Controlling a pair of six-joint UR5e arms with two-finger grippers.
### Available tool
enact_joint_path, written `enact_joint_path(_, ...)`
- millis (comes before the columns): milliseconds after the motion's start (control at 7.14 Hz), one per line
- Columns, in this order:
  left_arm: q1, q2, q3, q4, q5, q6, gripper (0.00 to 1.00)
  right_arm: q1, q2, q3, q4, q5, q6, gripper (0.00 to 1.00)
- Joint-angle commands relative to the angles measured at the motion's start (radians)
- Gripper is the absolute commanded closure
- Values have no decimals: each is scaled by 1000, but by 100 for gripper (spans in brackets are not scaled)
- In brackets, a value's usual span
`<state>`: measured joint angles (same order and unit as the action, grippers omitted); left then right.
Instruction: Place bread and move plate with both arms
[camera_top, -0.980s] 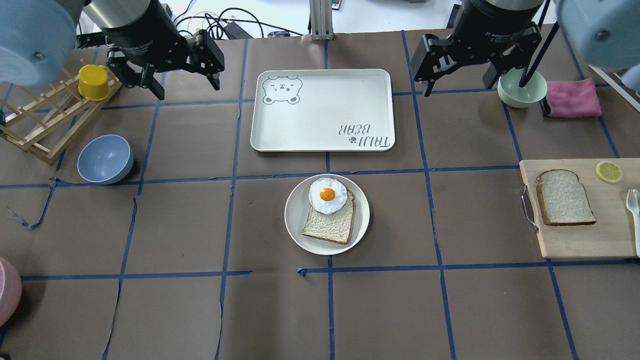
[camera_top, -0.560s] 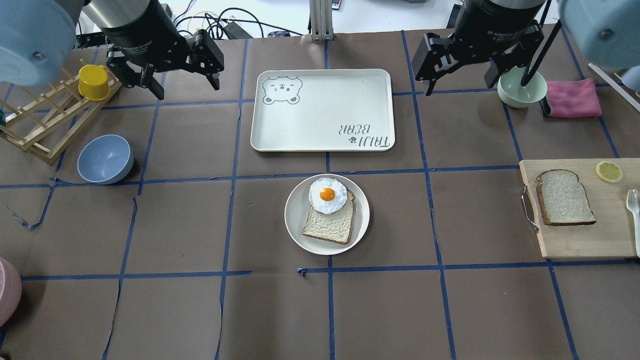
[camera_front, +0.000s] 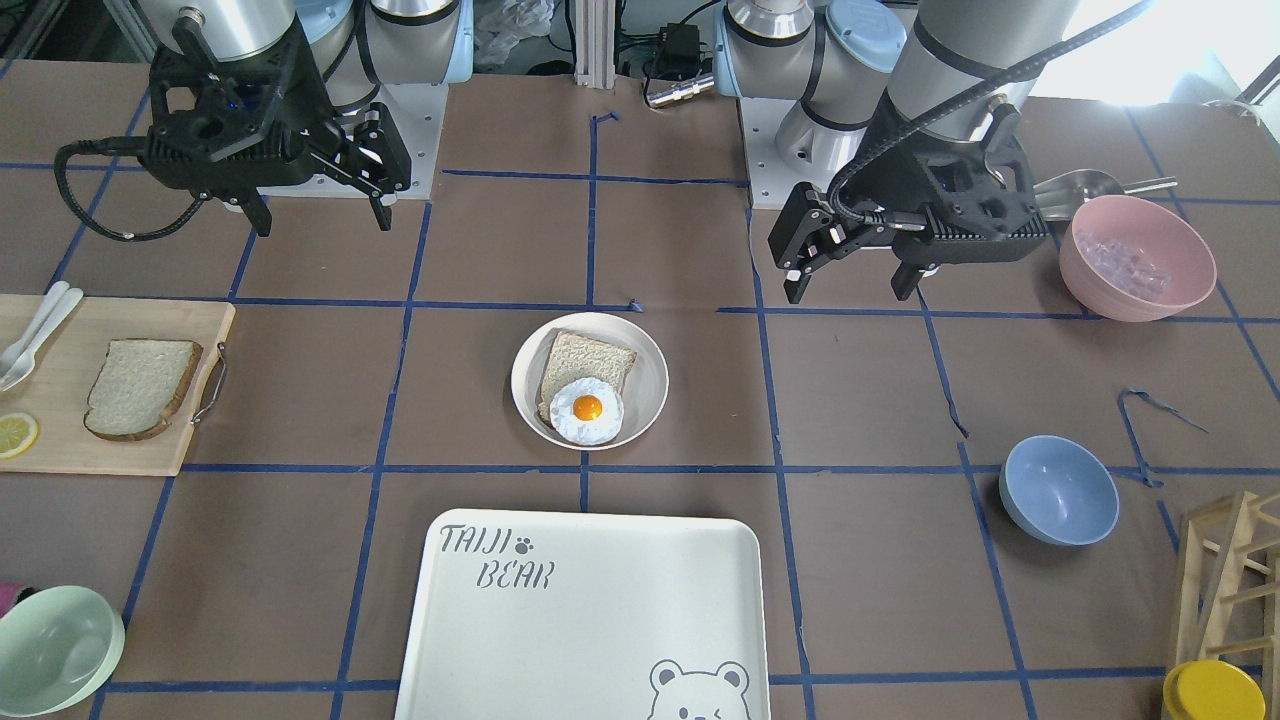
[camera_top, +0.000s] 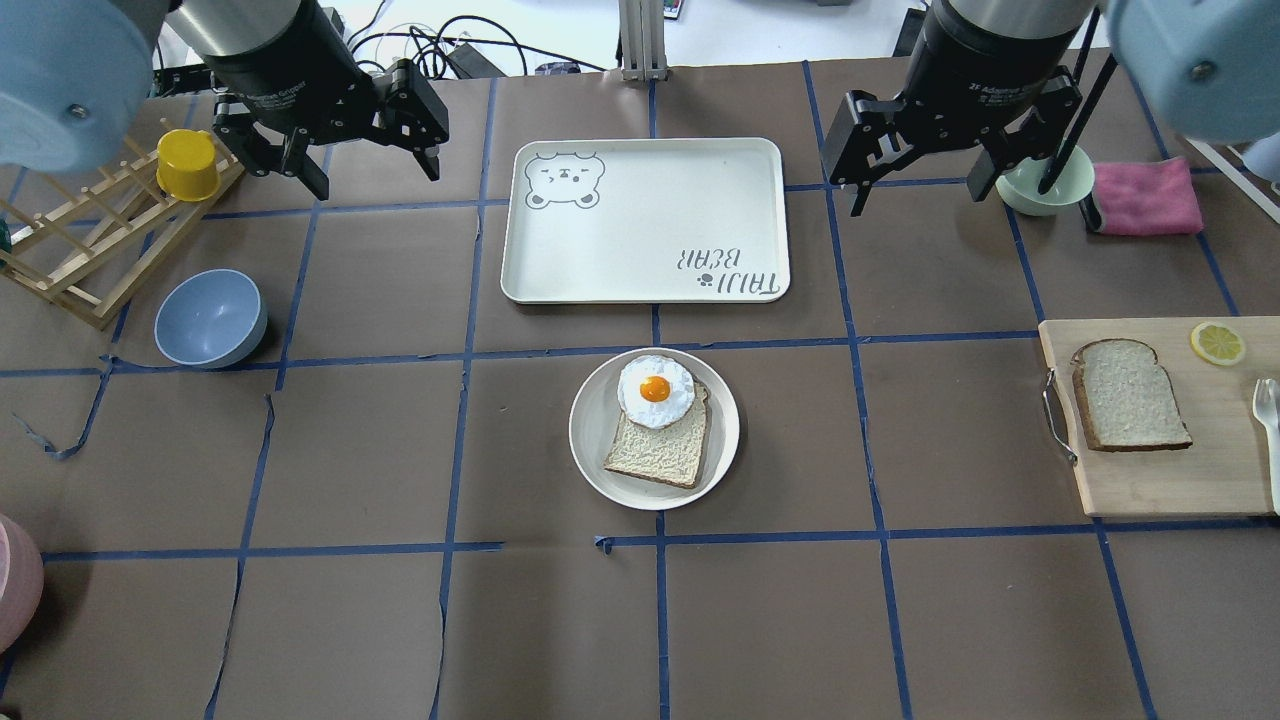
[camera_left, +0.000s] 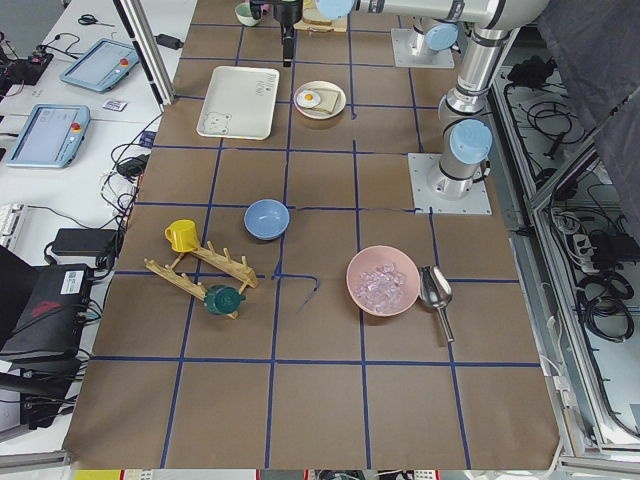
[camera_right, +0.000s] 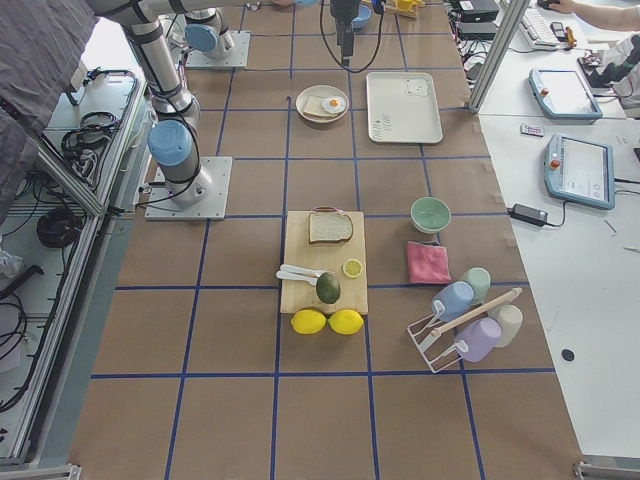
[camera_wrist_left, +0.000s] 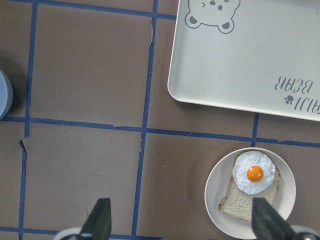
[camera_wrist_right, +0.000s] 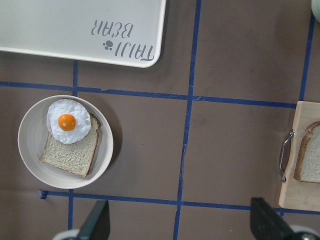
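The bread (camera_top: 1130, 395), a thick slice with a dark crust, lies on a wooden cutting board (camera_top: 1160, 480) at the right; it also shows in the front view (camera_front: 140, 388). The plate (camera_top: 590, 440) sits at the table's middle and holds a thinner beige slice (camera_top: 660, 450) with a fried egg (camera_top: 655, 390) on it. My left gripper (camera_top: 378, 180) hangs open and empty at the far left. My right gripper (camera_top: 918, 200) hangs open and empty at the far right, well above the table and away from the bread.
A white TAIJI BEAR tray (camera_top: 645, 220) lies beyond the plate. A green bowl (camera_top: 1045, 185) and a pink cloth (camera_top: 1145, 195) are far right. A blue bowl (camera_top: 210, 318), a wooden rack (camera_top: 90, 250) with a yellow cup (camera_top: 187, 165), and a pink bowl (camera_front: 1137, 257) are on the left.
My right gripper has barely moved. The left arm, the bread and the plate have not moved.
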<state>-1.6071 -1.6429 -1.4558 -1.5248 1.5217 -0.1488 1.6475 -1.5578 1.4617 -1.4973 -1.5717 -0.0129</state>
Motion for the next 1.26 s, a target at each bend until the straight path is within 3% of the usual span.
enact_joint_path(0,0,0,0,0,0,0,0,-1,1,0,-1,-7,-2,0)
enact_joint_path(420,0,1,0,0,0,0,0,-47,-1,5,14,-7,-2,0)
enact_joint_path(700,1,1,2,0,0,0,0,-84,1,32,14,-75,-7,0)
enact_joint_path(980,1,1,2,0,0,0,0,-263,31,144,-1,-161,-34,0)
enact_joint_path(1120,1,2,0,0,0,0,0,-359,50,248,-112,-163,-118,0)
